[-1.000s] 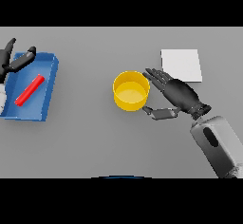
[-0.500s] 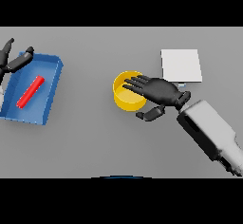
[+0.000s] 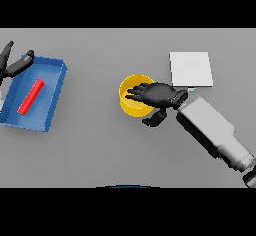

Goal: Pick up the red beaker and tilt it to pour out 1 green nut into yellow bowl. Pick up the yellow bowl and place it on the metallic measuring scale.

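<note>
Lying aslant in blue tray, red beaker

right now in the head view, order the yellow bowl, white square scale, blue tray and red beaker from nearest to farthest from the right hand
1. Round yellow bowl: directly under the right hand, whose fingers reach over its rim.
2. Flat white square scale: just beyond the hand, to its right.
3. Rectangular blue tray: far across the table on the left; its near wall comes first.
4. Red cylindrical beaker: lying inside that tray, slightly farther.
</note>
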Controlling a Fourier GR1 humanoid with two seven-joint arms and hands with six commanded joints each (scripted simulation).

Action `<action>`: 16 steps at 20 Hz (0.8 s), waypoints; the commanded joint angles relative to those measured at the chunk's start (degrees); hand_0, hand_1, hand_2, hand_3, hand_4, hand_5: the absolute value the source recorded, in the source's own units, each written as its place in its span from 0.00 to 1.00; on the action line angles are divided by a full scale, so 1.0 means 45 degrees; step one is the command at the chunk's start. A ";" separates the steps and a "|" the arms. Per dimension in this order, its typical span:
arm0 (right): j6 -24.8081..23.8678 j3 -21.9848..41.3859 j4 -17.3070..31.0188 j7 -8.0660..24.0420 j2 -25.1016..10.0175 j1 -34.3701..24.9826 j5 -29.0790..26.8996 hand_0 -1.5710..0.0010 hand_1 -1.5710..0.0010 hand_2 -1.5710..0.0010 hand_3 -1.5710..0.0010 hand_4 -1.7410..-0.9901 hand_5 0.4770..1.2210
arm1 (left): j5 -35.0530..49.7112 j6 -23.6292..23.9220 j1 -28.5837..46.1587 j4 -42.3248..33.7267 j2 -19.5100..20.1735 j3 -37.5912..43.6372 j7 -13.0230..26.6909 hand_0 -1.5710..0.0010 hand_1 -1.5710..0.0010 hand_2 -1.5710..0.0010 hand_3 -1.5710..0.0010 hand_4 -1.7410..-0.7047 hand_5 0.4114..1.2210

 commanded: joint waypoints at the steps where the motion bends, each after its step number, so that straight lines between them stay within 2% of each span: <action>1: 0.0044 0.0053 0.0210 -0.0075 0.0105 -0.0130 0.0004 1.00 1.00 1.00 1.00 0.74 0.27 | -0.0012 0.0030 0.0030 -0.0005 -0.0019 -0.0007 0.0039 1.00 1.00 1.00 1.00 0.91 0.36; 4: 0.0203 0.0109 0.0359 0.0086 0.0323 -0.0260 -0.0013 1.00 1.00 1.00 0.99 0.73 0.31 | -0.0198 -0.0035 -0.0139 0.0132 0.0140 -0.0068 0.0208 1.00 1.00 1.00 1.00 0.92 0.37; 6: 0.0177 0.0127 0.0648 0.0279 0.0379 -0.0236 0.0054 1.00 0.99 0.98 0.95 0.68 0.39 | -0.0202 -0.0023 -0.0134 0.0144 0.0111 -0.0077 0.0085 1.00 1.00 1.00 1.00 0.92 0.37; 7: 0.0048 0.0148 0.0646 0.0127 0.0332 -0.0231 0.0088 0.97 0.96 0.94 0.92 0.64 0.45 | -0.0174 -0.0056 -0.0128 0.0223 0.0090 -0.0065 -0.0049 1.00 1.00 1.00 1.00 0.92 0.37; 8: 0.0054 0.0149 0.0607 0.0038 0.0295 -0.0233 0.0091 0.88 0.88 0.88 0.86 0.58 0.56 | -0.0178 -0.0040 -0.0117 0.0202 0.0073 -0.0075 -0.0010 1.00 1.00 1.00 1.00 0.92 0.37; 9: -0.0006 0.0111 0.0560 -0.0119 0.0268 -0.0309 0.0079 0.71 0.74 0.78 0.79 0.50 0.65 | -0.0152 -0.0033 -0.0131 0.0093 0.0070 -0.0074 0.0051 1.00 1.00 1.00 1.00 0.92 0.37; 10: -0.0061 0.0149 0.0496 -0.0088 0.0284 -0.0146 0.0060 0.57 0.59 0.62 0.64 0.41 0.72 | -0.0128 -0.0036 0.0021 0.0006 0.0043 -0.0104 -0.0029 1.00 1.00 1.00 1.00 0.92 0.37; 11: -0.0009 0.0113 0.0434 -0.0118 0.0283 -0.0174 -0.0027 0.45 0.47 0.50 0.57 0.33 0.77 | -0.0119 -0.0029 0.0057 0.0015 0.0072 -0.0072 -0.0055 1.00 1.00 1.00 1.00 0.92 0.37; 13: 0.0283 0.0140 0.0371 -0.0316 0.0199 -0.0311 -0.0086 0.29 0.30 0.32 0.44 0.22 0.85 | -0.0129 -0.0139 -0.0239 0.0295 0.0065 -0.0062 0.0033 1.00 1.00 1.00 1.00 0.92 0.37; 16: 0.0533 0.0133 0.0413 -0.0543 0.0034 -0.0353 -0.0292 0.15 0.16 0.21 0.32 0.11 0.93 | -0.0175 -0.0096 -0.0200 0.0292 0.0137 -0.0038 -0.0080 1.00 1.00 1.00 1.00 0.92 0.37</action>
